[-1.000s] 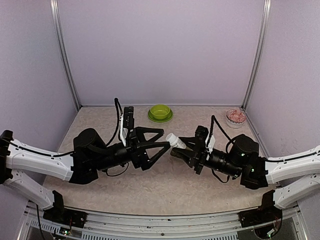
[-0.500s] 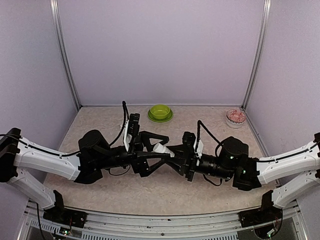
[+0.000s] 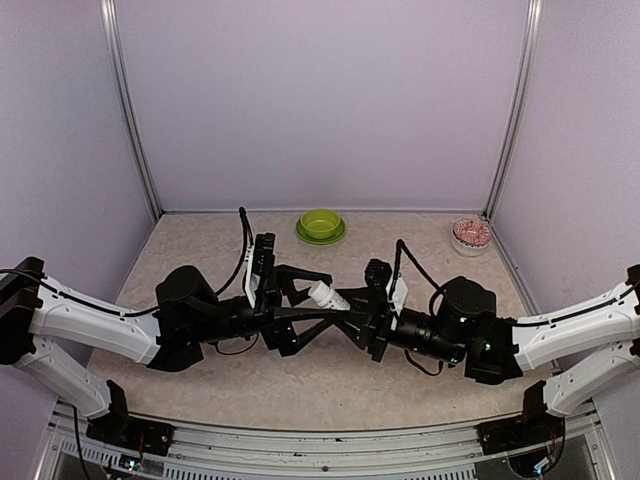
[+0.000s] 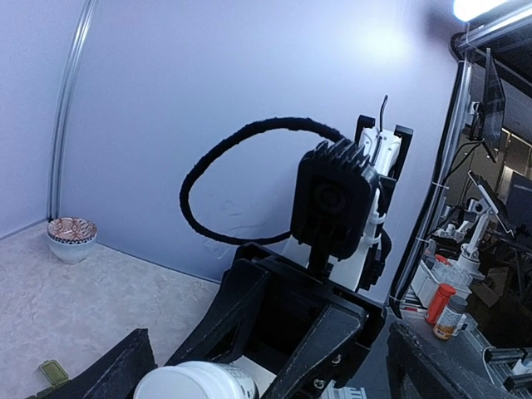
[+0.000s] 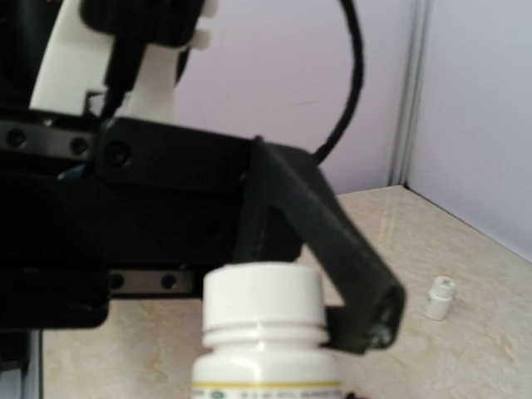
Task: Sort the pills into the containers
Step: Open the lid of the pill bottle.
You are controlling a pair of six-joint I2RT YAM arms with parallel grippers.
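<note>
My right gripper [image 3: 348, 306] is shut on a white pill bottle [image 3: 328, 296] and holds it above the table, capped end toward the left arm. The bottle's white cap [image 5: 262, 293] fills the low middle of the right wrist view and shows at the bottom of the left wrist view [image 4: 195, 381]. My left gripper [image 3: 322, 298] is open, one finger [image 5: 332, 241] on each side of the cap. A small dark green box [image 4: 54, 371] lies on the table, partly cut off. No pills show.
A lime green bowl [image 3: 320, 225] stands at the back middle. A red-patterned bowl [image 3: 471, 235] stands at the back right. A small white bottle [image 5: 440, 298] stands on the table beyond the left finger.
My right arm has moved toward the left arm. The bottle in my right gripper has come between the open left fingers, and the left gripper has lowered slightly.
</note>
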